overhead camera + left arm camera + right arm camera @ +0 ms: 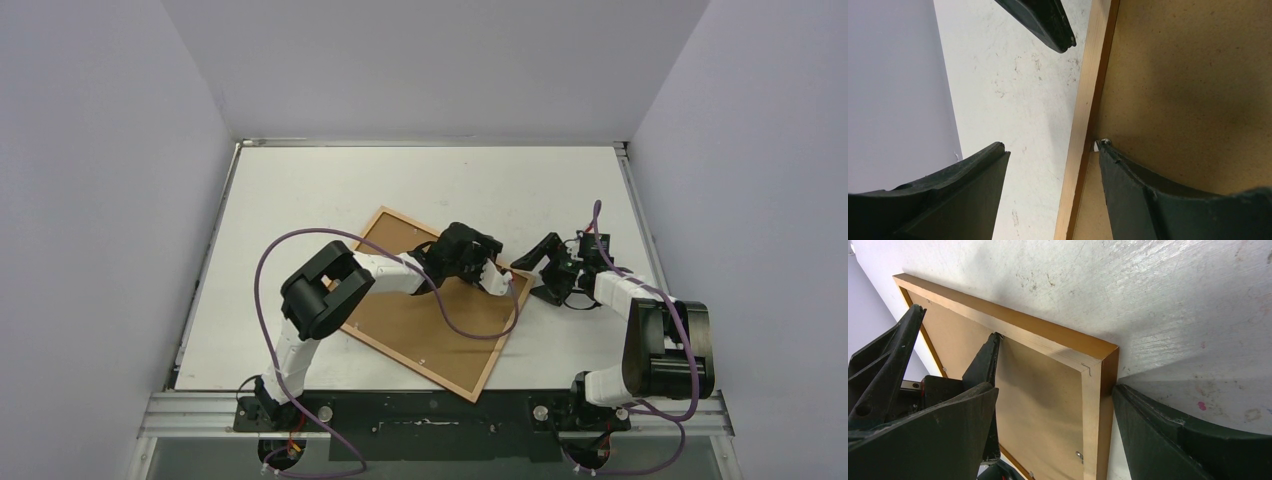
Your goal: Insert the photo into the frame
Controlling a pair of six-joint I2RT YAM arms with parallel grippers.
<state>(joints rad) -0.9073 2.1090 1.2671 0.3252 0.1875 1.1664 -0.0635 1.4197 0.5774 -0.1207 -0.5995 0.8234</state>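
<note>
The frame [410,365] lies face down and slanted on the white table [300,180], with a brown backing board [420,320] filling it. The photo is hidden. My left gripper [490,275] hovers open over the frame's far-right side. In the left wrist view the left gripper [1050,146] straddles the moulding [1088,100], one fingertip at a small metal tab [1105,142] on the backing. My right gripper [540,275] stands open at the frame's right corner. In the right wrist view the right gripper [1054,387] spans the moulding [1093,405], its outer finger [1148,435] against the frame's outside edge.
Grey walls enclose the table on three sides. A purple cable loops over the frame from my left arm. More small metal tabs [1079,456] sit along the backing's edges. The left gripper's fingers [985,360] stand close beside my right gripper's inner finger.
</note>
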